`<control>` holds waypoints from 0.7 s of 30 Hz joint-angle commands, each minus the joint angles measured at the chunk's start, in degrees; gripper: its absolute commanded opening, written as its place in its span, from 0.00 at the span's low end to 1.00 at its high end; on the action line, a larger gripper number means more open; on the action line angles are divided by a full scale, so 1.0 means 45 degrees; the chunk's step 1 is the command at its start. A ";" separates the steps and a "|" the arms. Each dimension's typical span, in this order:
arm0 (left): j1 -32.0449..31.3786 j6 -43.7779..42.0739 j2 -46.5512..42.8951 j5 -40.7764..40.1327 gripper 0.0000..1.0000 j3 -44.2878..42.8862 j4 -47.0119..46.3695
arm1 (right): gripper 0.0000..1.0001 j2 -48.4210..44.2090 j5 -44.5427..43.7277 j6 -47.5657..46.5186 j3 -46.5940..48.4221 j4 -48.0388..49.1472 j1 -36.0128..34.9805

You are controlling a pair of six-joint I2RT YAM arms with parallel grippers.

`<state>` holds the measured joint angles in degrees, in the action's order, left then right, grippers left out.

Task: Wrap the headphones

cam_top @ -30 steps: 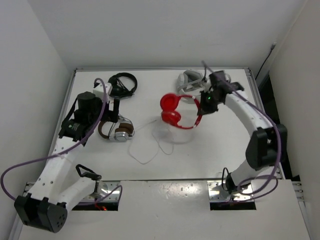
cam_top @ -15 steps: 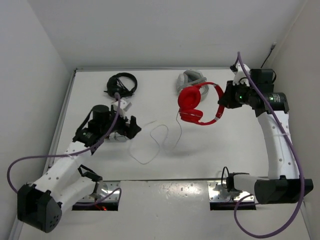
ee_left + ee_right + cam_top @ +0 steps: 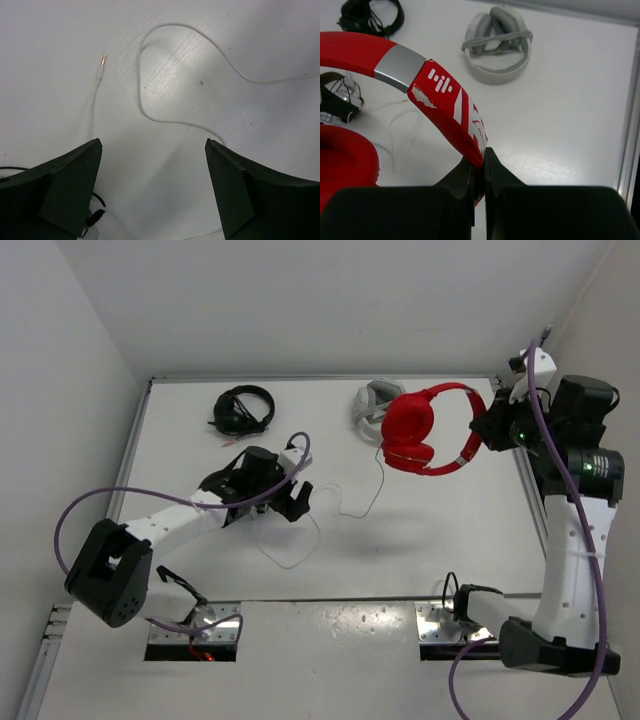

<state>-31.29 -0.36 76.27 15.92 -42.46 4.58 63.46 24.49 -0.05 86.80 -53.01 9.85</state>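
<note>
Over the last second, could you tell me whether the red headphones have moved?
Yes: the red headphones, in the right gripper, went rightward, from near-left of the grey headphones to their right.

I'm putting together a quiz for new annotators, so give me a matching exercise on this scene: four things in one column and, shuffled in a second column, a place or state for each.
Things
1. red headphones
2. black headphones
3. left claw
4. cable plug

Places or states
a. open, above the white cable
b. lying at the far left of the table
c. held up off the table, headband pinched in the right claw
d. lying loose on the table, gripped by nothing

Pairs: 1-c, 2-b, 3-a, 4-d
</note>
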 commanded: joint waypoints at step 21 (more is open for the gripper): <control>-0.0762 -0.0643 0.4866 0.1208 0.75 -0.2673 -0.1896 | 0.00 -0.0392 0.0515 0.0637 0.1530 0.0902 -0.0313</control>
<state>-33.80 -2.48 96.88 19.16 -51.68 -0.99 61.98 24.53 0.08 90.54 -52.73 8.14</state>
